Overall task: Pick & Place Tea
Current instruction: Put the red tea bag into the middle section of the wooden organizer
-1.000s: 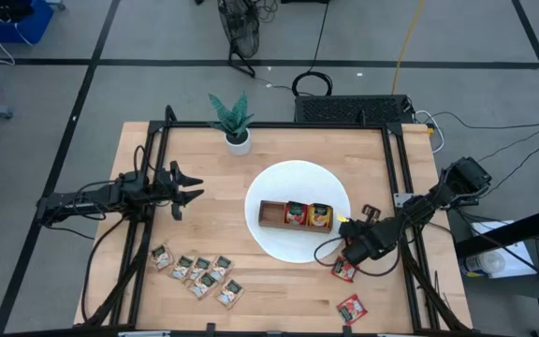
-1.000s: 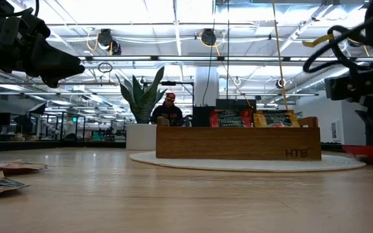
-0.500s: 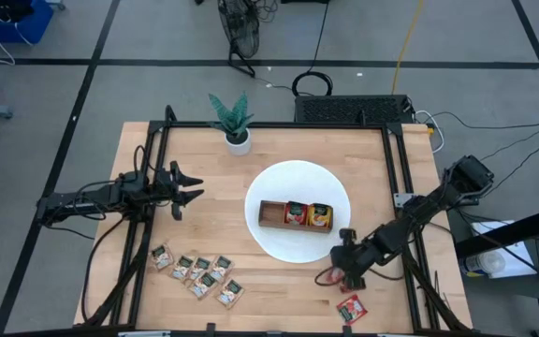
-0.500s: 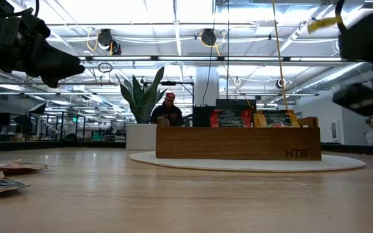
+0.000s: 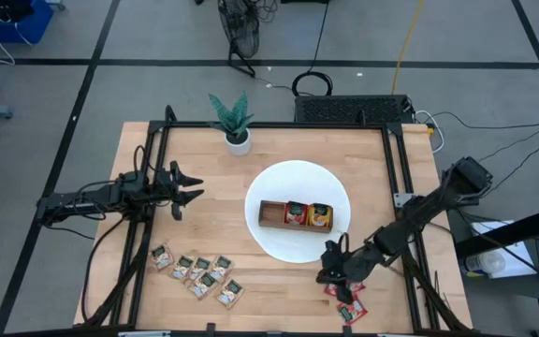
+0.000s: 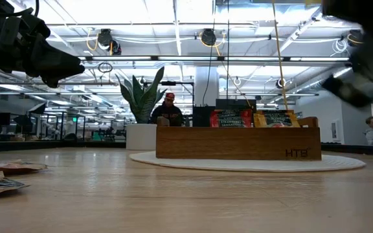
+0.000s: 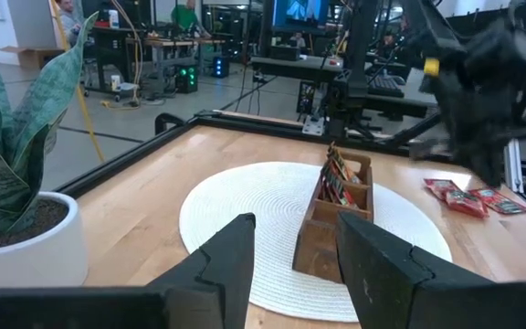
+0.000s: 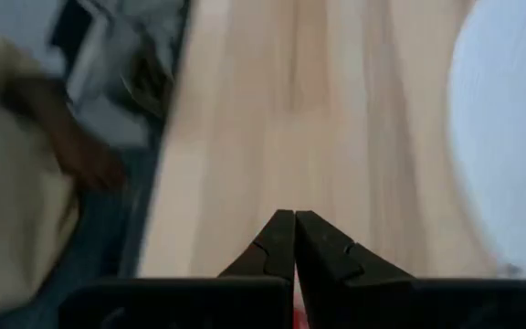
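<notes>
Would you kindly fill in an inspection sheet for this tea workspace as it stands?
Surface: light wooden table, round white mat at centre.
Job's things: brown wooden tray on the mat holds red and orange sachets; pale beige sachets lie at the front left; red sachets lie at the front right.
Clutter: small potted plant at the back.
Grippers: left pincer open, empty, hovering at the left; right pincer shut, near the red sachets.
Cables: black cables on the floor behind.
Surroundings: person seated in the room behind.
</notes>
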You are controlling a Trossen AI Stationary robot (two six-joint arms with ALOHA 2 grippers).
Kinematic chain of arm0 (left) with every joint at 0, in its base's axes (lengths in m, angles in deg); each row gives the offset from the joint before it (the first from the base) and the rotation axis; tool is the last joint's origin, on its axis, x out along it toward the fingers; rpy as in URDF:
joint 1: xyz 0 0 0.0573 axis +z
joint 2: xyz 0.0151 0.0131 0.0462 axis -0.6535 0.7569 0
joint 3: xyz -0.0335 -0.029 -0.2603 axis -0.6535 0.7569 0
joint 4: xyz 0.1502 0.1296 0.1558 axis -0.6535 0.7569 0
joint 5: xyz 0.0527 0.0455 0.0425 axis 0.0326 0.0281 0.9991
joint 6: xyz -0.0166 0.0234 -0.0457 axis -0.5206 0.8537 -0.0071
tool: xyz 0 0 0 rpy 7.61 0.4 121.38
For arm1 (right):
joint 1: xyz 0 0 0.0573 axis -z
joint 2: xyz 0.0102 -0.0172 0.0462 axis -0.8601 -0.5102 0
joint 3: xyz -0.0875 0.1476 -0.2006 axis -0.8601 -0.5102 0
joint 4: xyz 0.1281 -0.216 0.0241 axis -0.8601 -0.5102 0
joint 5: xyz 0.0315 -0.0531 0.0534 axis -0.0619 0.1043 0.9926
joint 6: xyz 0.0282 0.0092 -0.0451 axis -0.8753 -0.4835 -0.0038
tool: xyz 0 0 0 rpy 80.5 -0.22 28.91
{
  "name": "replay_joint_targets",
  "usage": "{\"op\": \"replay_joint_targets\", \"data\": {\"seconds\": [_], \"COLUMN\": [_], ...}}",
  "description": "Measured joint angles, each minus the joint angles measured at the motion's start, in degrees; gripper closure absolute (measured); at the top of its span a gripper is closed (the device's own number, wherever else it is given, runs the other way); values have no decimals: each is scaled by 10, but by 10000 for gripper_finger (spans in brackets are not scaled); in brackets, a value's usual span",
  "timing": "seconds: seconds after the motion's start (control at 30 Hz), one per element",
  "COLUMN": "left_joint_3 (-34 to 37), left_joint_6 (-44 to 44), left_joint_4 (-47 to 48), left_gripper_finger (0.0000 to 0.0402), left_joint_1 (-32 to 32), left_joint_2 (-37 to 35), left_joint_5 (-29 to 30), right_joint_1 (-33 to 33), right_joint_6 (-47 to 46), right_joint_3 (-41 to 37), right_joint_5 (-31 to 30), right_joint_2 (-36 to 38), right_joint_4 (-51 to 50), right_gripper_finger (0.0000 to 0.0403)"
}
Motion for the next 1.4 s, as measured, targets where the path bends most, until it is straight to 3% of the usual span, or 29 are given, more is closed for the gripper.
{"op": "replay_joint_targets", "data": {"seconds": [0.17,0.23,0.4,0.57,0.97,1.23,1.4], "left_joint_3": [0,0,0,0,0,0,0], "left_joint_6": [0,0,0,0,0,0,0], "left_joint_4": [0,0,0,0,0,0,0], "left_gripper_finger": [245,245,245,245,245,245,245], "left_joint_1": [0,0,0,0,0,0,0], "left_joint_2": [0,0,0,0,0,0,0], "left_joint_5": [0,0,0,0,0,0,0], "right_joint_1": [-30,-50,-83,-91,-91,-88,-88], "right_joint_6": [-97,-139,-209,-270,-298,-296,-297], "right_joint_3": [-1,-1,0,0,2,2,1], "right_joint_5": [128,149,118,72,119,116,25], "right_joint_2": [-58,-59,-46,-47,-36,-15,-15], "right_joint_4": [13,21,-2,-103,-306,-513,-616], "right_gripper_finger": [403,403,403,403,403,403,403]}}
